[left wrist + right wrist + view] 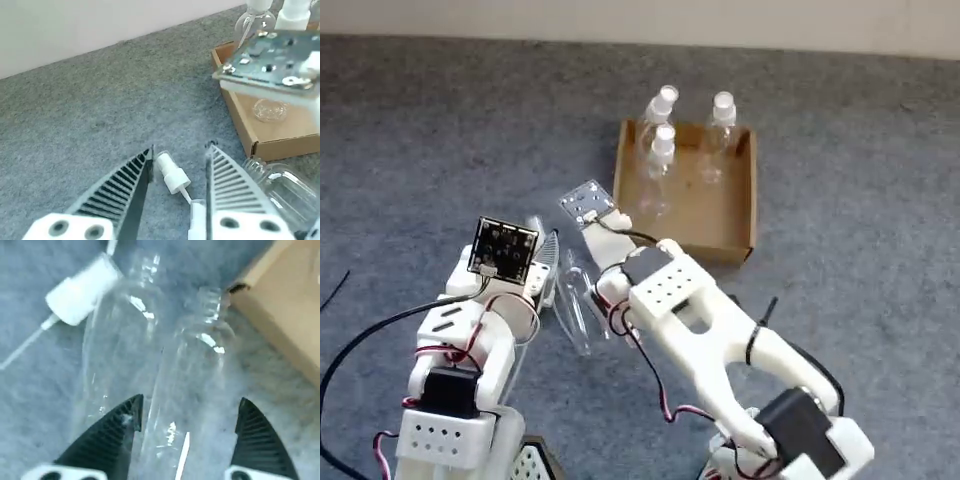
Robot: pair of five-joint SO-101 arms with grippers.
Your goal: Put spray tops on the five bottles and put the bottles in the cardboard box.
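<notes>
High view, working left to right. The left arm point(470, 340) is sitting at 7 o'clock on the grey carpet point(410, 150). Its camera board is covering most of its gripper there.

Left wrist view: the left gripper point(180, 150) is standing partly open and grasping nothing. A loose spray top point(172, 175) is lying on the carpet between the fingers, touching neither. A second white piece point(197, 215) is running off the frame edge; cannot tell what it is.

At centre, two uncapped clear bottles are lying side by side. The outer bottle point(575, 300) is showing plainly, while its neighbour is lying partly under the right arm point(720, 340).

Right wrist view: the right gripper point(191, 402) is hanging open, released, over the inner bottle point(195, 370). Whether the fingers are touching it cannot be judged. A white spray top point(82, 295) is lying just beside the outer bottle's neck.

At 1 o'clock, the cardboard box point(725, 250) is holding three capped bottles upright: one point(660, 110), a second point(660, 160), a third point(720, 120).
</notes>
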